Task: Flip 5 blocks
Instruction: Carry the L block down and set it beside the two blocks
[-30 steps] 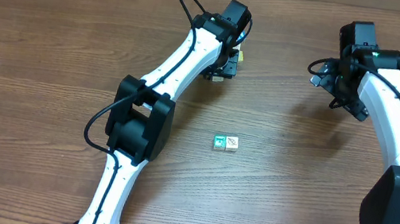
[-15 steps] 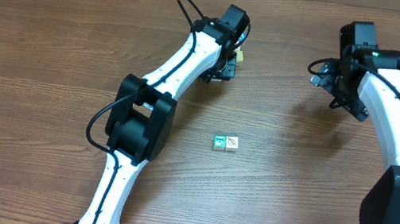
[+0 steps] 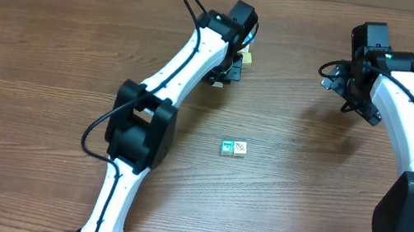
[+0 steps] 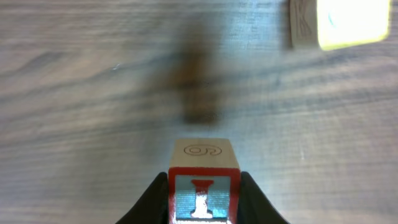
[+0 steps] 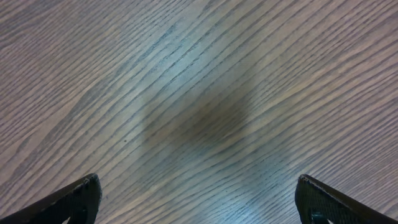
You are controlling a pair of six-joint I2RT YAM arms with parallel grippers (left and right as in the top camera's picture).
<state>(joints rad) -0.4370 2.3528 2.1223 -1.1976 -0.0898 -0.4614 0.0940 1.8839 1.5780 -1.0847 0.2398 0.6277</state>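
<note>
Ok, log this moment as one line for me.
left gripper: shut on red-framed I block | right gripper: open, empty | yellow-faced block: lying nearby | block pair: side by side mid-table

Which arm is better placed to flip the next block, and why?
Left: the left end effector holds the red-framed I block; the right end effector hangs open with no block in view.
</note>
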